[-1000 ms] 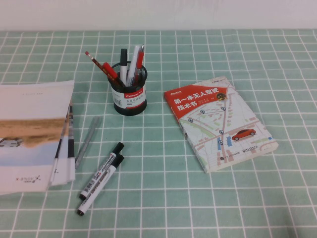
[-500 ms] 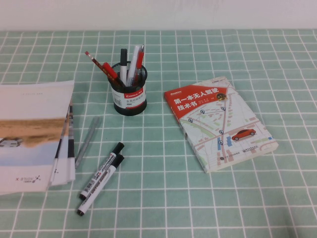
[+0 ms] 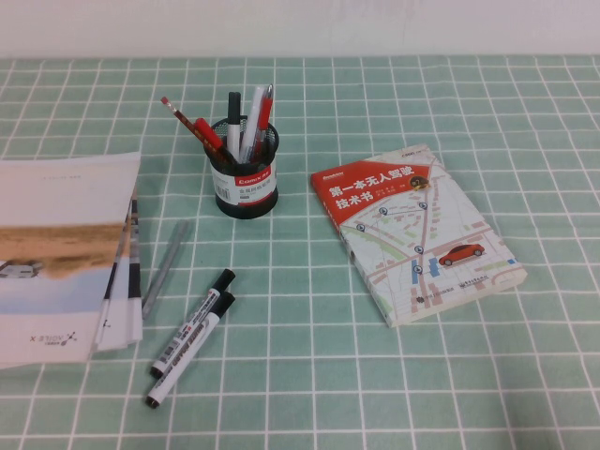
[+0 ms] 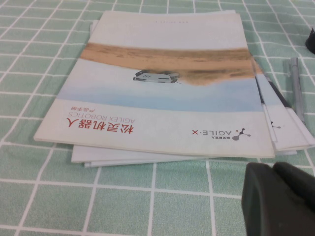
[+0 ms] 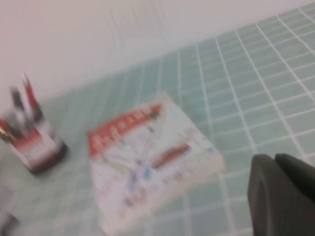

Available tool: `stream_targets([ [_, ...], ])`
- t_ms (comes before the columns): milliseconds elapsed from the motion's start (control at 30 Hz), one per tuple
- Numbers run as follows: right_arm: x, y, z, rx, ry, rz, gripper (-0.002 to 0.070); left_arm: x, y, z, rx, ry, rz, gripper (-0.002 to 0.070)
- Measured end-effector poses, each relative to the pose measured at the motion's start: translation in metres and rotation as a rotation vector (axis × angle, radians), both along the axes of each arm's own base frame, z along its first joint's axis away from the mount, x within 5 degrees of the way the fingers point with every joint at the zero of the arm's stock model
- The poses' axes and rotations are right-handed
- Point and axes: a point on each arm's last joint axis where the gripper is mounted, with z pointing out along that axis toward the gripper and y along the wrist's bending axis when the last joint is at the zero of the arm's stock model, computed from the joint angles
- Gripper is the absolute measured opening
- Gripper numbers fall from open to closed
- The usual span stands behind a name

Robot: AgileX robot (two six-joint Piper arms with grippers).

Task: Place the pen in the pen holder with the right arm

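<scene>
Two markers are lying side by side at 7 o'clock of the pen holder (image 3: 243, 178); the pen (image 3: 192, 322) isn't in it. Right pincer (image 5: 283, 196) is hanging clamped, empty, near the book (image 5: 152, 157). Left pincer (image 4: 280, 199) is sitting by brochures (image 4: 167, 88), looks closed too.

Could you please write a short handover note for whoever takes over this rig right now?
Right gripper: shut, empty, raised above the table near the book; out of the high view.
Left gripper: jaws together, empty, low over the table beside the stack of brochures; parked.
Pen holder: upright behind the markers, already holding several pens.
Pen: one of two matching markers, lying side by side on the tablecloth; the other marker lies nearer the robot. A slim grey pen lies beside the brochures.
Done: nothing.
Left: grasp a marker with the right arm and drop it into the holder.
</scene>
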Motion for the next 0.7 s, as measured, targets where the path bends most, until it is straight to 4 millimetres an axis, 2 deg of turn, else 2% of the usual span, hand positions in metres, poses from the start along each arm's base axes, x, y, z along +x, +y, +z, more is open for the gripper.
stream_targets([
  [167, 0.001, 0.000, 0.008, 0.259, -0.048, -0.024, -0.0020, 0.000, 0.000, 0.000, 0.000, 0.000, 0.000, -0.0004],
  [400, 0.000, 0.001, 0.013, 0.334, -0.042, -0.011, -0.0020, 0.000, 0.000, 0.000, 0.000, 0.000, 0.000, -0.0004],
  [533, 0.003, 0.008, 0.042, 0.331, 0.024, 0.048, -0.0020, 0.000, 0.000, 0.000, 0.000, 0.000, 0.000, -0.0004],
  [700, 0.023, 0.019, 0.077, 0.291, 0.226, 0.135, -0.0020, 0.000, 0.000, 0.000, 0.000, 0.000, 0.000, -0.0004],
])
